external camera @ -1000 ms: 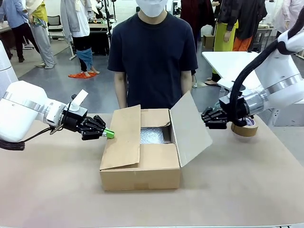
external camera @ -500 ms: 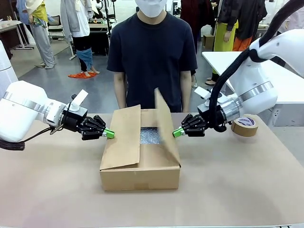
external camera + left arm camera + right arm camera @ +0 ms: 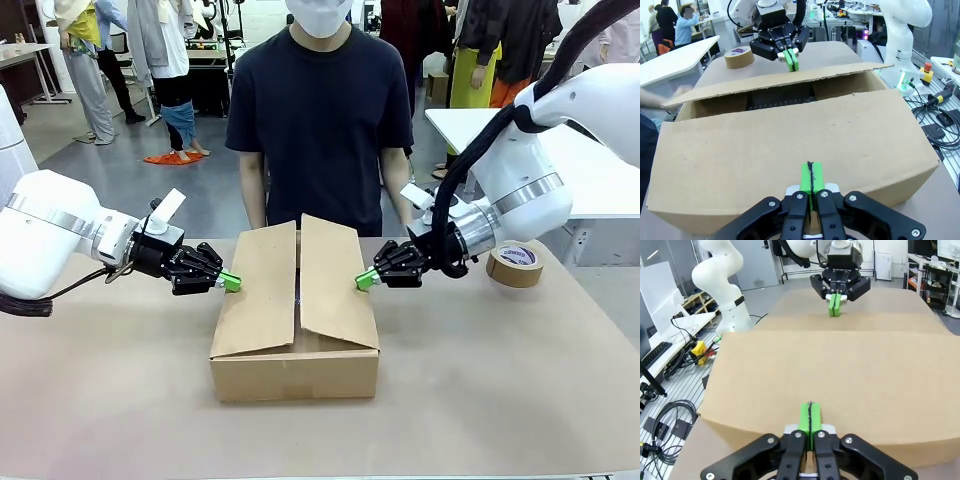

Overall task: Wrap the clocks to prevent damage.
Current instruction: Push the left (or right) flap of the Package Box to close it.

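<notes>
My left gripper [image 3: 231,282] has its two green pads pressed together with nothing between them, and the tips rest against the outer edge of the left flap [image 3: 262,290] of the cardboard box [image 3: 295,375], which stands directly in front of it. My right gripper [image 3: 361,281] is the same, with its pads shut flat on each other. Its tips are at the outer edge of the right flap [image 3: 335,280], straight ahead of the fingers. The box sits between the two tools, and each one points at the other across it. In the front view both flaps are folded over the opening and meet along the middle, and the right one is a little more tilted. In the left wrist view, beyond my own fingertips, the far flap stands slightly lifted and leaves a narrow slit. The inside looks dark there, and I cannot tell what lies in it, so I cannot point to the clocks themselves. A roll of brown tape [image 3: 515,266] lies on the table [image 3: 500,400] behind the right gripper, near its wrist and apart from the box. A person [image 3: 320,110] in a dark shirt stands beyond the box, at the far side from both tools.
</notes>
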`<state>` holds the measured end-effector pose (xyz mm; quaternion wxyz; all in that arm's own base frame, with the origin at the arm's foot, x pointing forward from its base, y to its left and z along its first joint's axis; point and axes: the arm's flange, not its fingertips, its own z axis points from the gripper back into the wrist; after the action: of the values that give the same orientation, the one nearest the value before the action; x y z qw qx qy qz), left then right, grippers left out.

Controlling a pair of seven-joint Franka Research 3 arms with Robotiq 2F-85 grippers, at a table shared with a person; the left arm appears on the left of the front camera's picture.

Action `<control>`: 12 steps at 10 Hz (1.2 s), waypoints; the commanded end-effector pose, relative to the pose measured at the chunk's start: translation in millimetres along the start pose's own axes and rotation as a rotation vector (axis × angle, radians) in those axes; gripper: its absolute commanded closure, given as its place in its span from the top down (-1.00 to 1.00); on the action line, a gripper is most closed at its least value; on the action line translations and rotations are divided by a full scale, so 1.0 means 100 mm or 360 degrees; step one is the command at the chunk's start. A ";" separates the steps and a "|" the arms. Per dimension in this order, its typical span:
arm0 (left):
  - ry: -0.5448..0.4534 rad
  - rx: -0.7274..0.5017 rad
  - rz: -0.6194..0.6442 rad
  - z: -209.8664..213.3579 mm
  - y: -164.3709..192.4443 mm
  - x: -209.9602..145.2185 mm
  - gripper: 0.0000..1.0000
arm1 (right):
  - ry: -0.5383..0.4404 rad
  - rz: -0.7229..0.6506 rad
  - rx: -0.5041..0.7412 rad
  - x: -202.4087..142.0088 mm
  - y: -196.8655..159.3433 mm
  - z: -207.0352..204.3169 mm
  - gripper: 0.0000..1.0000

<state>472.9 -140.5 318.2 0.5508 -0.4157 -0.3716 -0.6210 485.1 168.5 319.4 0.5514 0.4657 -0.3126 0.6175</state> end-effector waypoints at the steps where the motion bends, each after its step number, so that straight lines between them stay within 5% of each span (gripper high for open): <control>1: 0.0001 -0.0006 0.0002 -0.03 0.00 -0.01 -0.99 | -0.0005 0.0005 -0.0054 0.04 -0.04 -0.09 -0.98; 8: 0.0001 -0.0006 0.0002 -0.03 0.00 -0.01 -0.99 | 0.0148 -0.0040 0.0003 -0.25 -0.20 -0.10 -0.98; 12: 0.0001 -0.0006 0.0002 -0.03 0.00 -0.01 -0.99 | 0.0032 -0.0008 -0.0005 -0.06 -0.12 -0.03 -0.98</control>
<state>472.9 -140.8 318.3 0.5504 -0.4162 -0.3716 -0.6211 496.9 171.8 315.5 0.5539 0.4606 -0.3051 0.6230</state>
